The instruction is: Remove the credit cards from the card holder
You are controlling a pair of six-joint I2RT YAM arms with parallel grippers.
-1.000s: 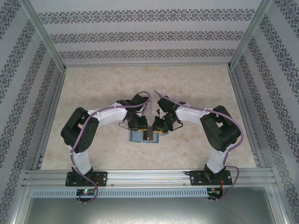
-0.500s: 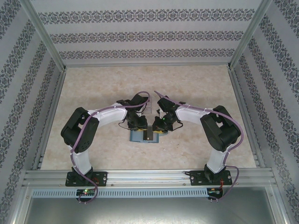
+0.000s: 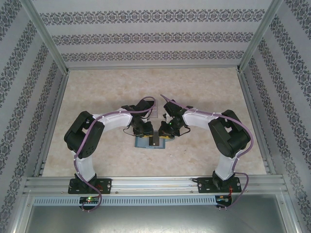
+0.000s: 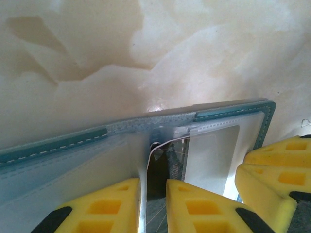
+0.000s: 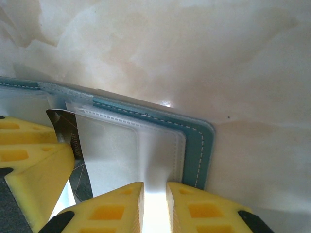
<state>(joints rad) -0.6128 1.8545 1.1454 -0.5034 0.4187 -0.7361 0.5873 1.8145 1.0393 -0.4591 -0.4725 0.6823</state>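
Jaws on left gripper (image 4: 153,187) and right gripper (image 5: 154,188), nearly closed, are over the card holder (image 5: 201,145). Soft lining could slip free, leaving the dark card (image 4: 156,170) pocketed

— What is noted as altered?
— The left arm (image 3: 85,138) has been shifted slightly toward 3 o'clock at its elbow.
— And higher up?
— Its purple cable (image 3: 146,103) loop has been lowered a little, toward 6 o'clock.
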